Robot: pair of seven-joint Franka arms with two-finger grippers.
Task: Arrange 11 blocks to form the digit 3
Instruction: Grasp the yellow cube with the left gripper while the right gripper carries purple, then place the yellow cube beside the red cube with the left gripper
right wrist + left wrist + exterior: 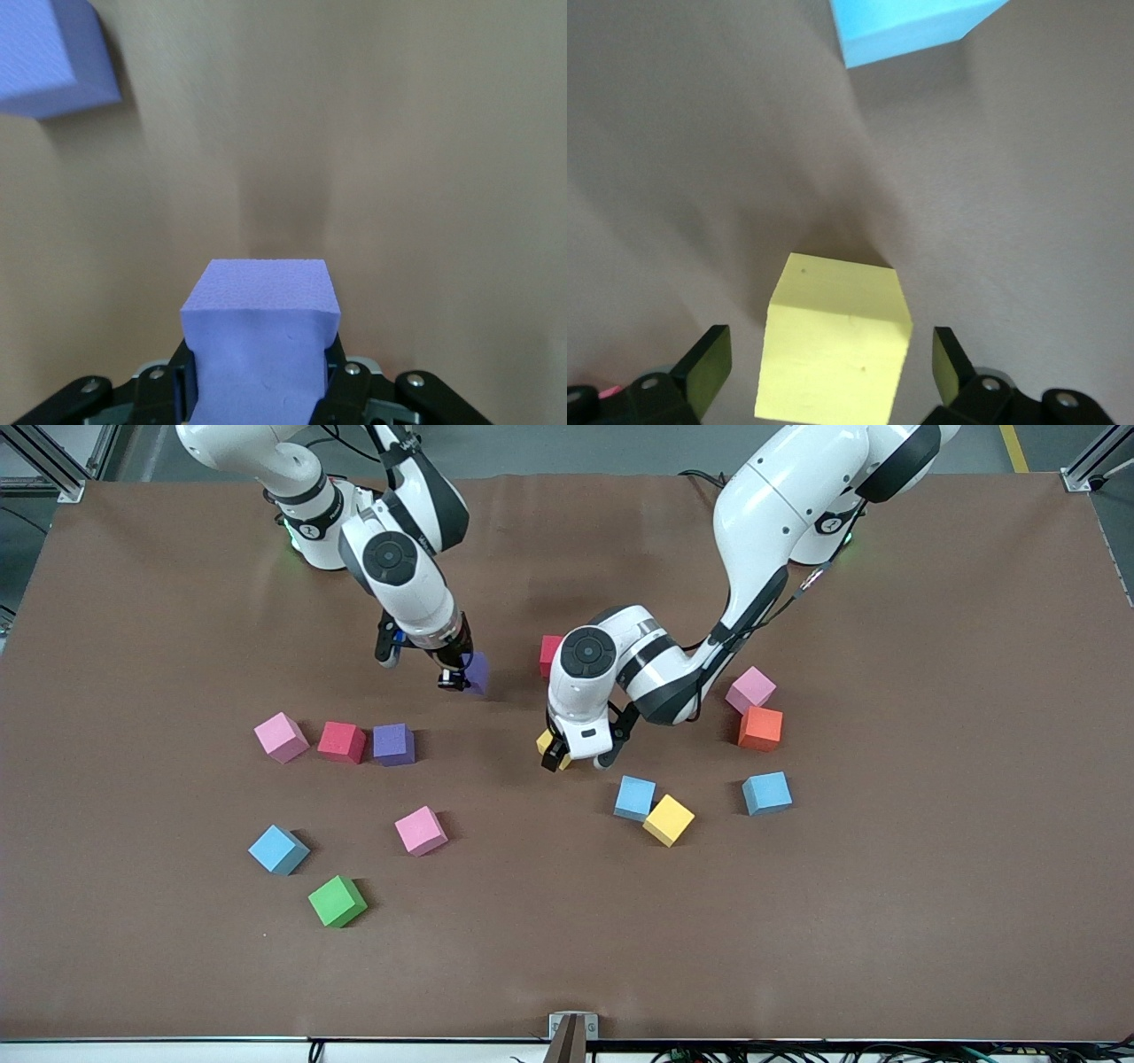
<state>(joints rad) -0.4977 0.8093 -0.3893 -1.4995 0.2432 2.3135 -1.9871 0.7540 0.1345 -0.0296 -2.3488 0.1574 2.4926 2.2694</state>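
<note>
My right gripper (454, 678) (261, 381) is shut on a purple block (479, 672) (261, 332), held low over bare table. A row of pink (281, 737), red (342, 741) and purple (393, 744) (53, 62) blocks lies close by, nearer the camera. My left gripper (578, 762) (830, 367) hangs open around a yellow block (542, 741) (837, 341) on the table, with a gap at each finger. Loose blocks: pink (420, 830), light blue (278, 849), light blue (634, 797) (908, 27), yellow (668, 819), light blue (766, 793), orange (760, 728), pink (750, 689), and red (549, 655) half hidden by the left arm.
A green cube (337, 901) sits near the camera at the right arm's end of the brown table (930, 921). The left arm's forearm stretches low over the table's middle, next to the pink and orange blocks.
</note>
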